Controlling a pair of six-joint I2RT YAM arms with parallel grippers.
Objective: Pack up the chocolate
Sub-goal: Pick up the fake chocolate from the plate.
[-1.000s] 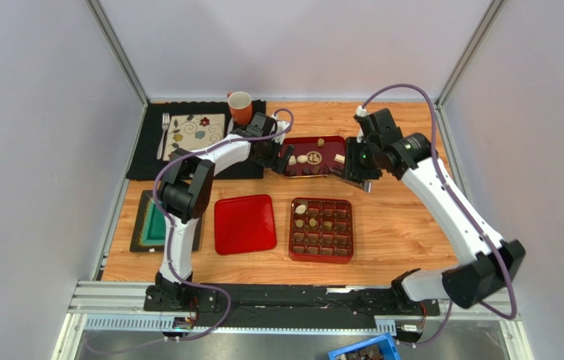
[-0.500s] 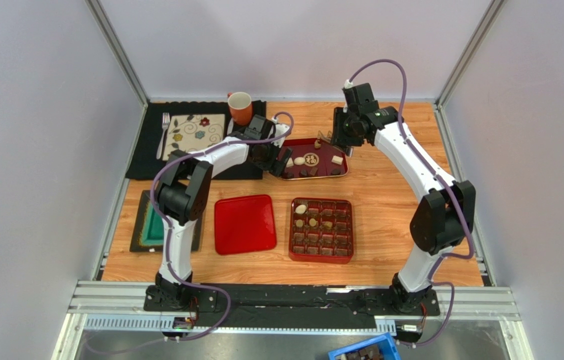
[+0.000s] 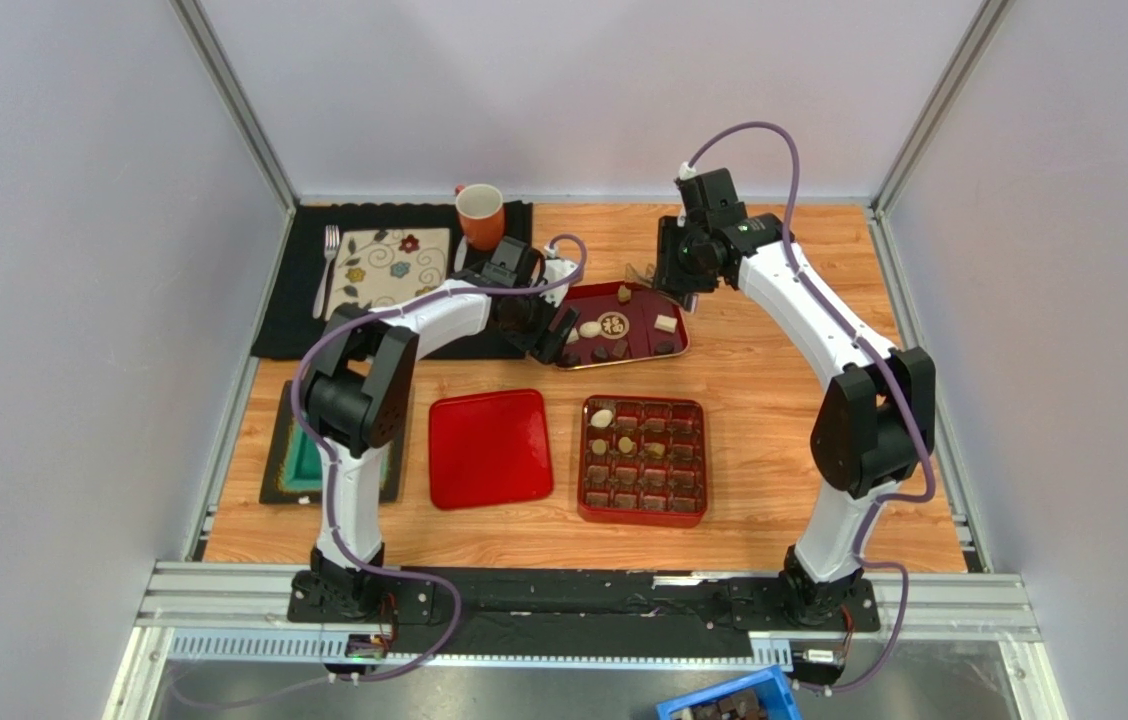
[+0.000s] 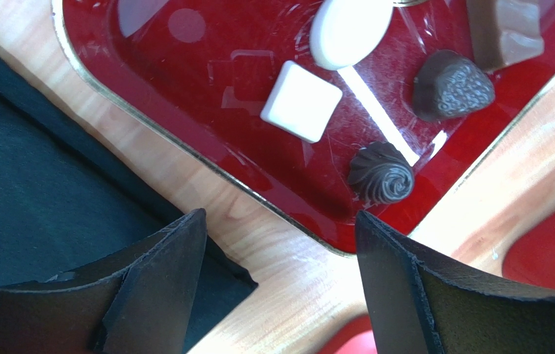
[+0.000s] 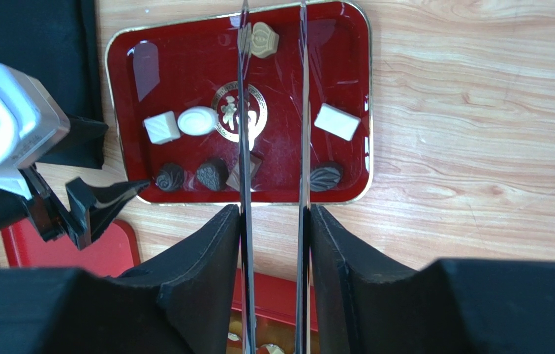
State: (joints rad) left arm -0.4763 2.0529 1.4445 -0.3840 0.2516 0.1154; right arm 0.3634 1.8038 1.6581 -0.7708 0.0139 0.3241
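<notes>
Top external view showed, at the counter's 10 o'clock, a black mat carrying a steel fork, a white square plate printed with flowers, and an orange mug. The left jaws stood released at the 9 o'clock end of a glossy dark red tray. The tray bore a round gold emblem, its character reading 福.

The chocolate lay loose on that tray. At 9 o'clock were a white square and a smooth white oval. Along 6 o'clock sat a ridged dark swirl, a textured dark heart, a milk-brown block and a ribbed dark leaf. At 3 o'clock lay a second white square, at 12 o'clock a tan shell-like piece. More pieces filled cells of the red gridded box at the tray's 6 o'clock.

The right jaws were clenched on thin metal tongs, prongs apart above the tray.
</notes>
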